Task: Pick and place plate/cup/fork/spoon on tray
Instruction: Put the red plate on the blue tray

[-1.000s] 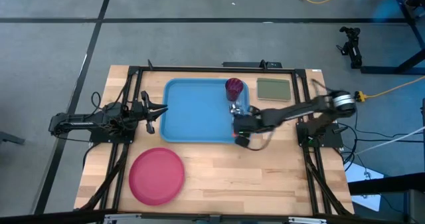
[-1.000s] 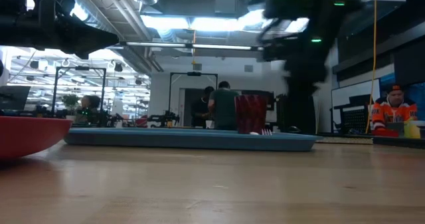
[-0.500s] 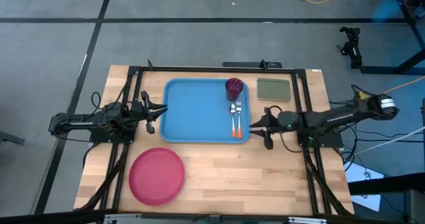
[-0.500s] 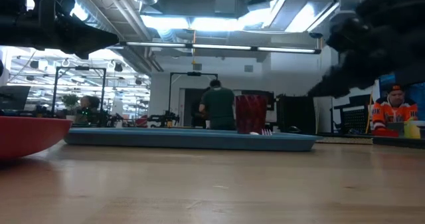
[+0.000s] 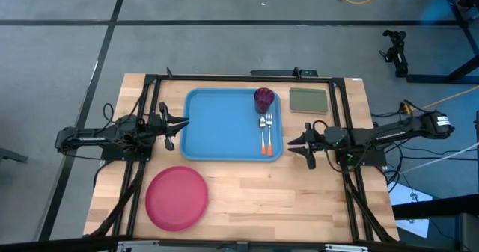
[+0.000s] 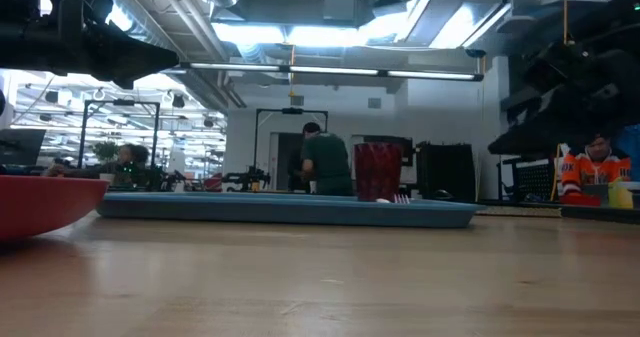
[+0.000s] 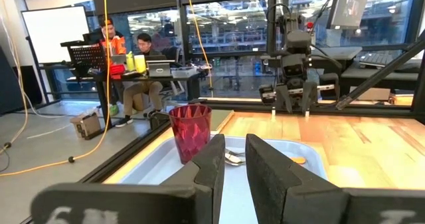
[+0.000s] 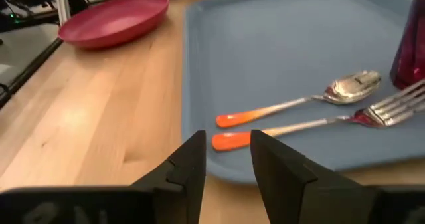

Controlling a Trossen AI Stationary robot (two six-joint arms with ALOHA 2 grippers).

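The light-blue tray [image 5: 224,125] lies at the table's far middle. The dark magenta cup [image 5: 263,99] stands upright in its far right corner. The spoon [image 5: 262,132] and the fork [image 5: 269,132] lie side by side on the tray's floor near its right rim, orange handles toward the near edge. They also show in the right wrist view, spoon [image 8: 299,104] and fork [image 8: 319,124]. The pink-red plate [image 5: 177,198] rests on the table at the near left. My right gripper [image 5: 296,143] [image 8: 228,151] is just right of the tray, narrowly open and empty. My left gripper [image 5: 179,126] [image 7: 236,151] waits slightly open at the tray's left rim.
An olive-green square pad [image 5: 307,101] lies right of the tray at the far right. Bare wood runs along the near side between the plate and the right arm. Black frame rails run along both table sides. People sit and stand in the room behind [image 6: 595,172].
My right gripper has drawn back from above the fork and spoon on the tray toward the table's right edge and now sits off the tray. The fork and spoon lie uncovered on the tray, side by side.
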